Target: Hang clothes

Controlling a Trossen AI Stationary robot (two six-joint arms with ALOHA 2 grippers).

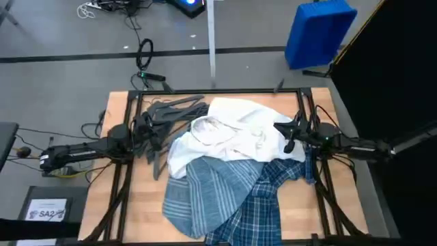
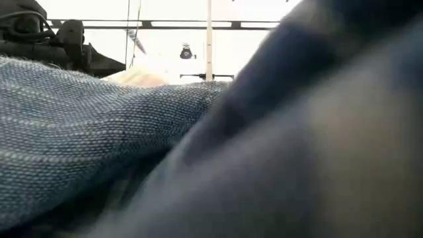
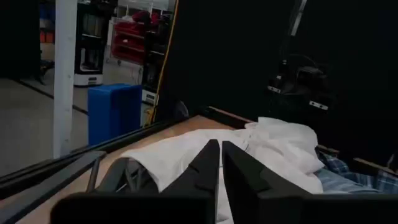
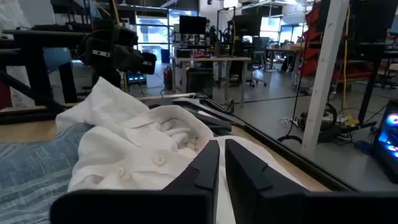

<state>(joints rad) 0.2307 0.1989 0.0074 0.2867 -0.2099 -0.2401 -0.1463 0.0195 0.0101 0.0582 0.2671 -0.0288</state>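
Three shirts point(image 1: 232, 171) lie heaped between left gripper point(image 1: 145, 130) and right gripper point(image 1: 290, 137).

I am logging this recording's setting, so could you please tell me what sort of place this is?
Probably a robotics lab or workshop: desks with monitors and office chairs stand behind the wooden table, and loose cables lie on the concrete floor.

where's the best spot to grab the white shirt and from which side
Probably at the collar of the white shirt, which lies open and facing up near the pile's middle on top of the striped shirt. Its raised edge gives a fold to pinch. Come from above with the right gripper, which is beside it.
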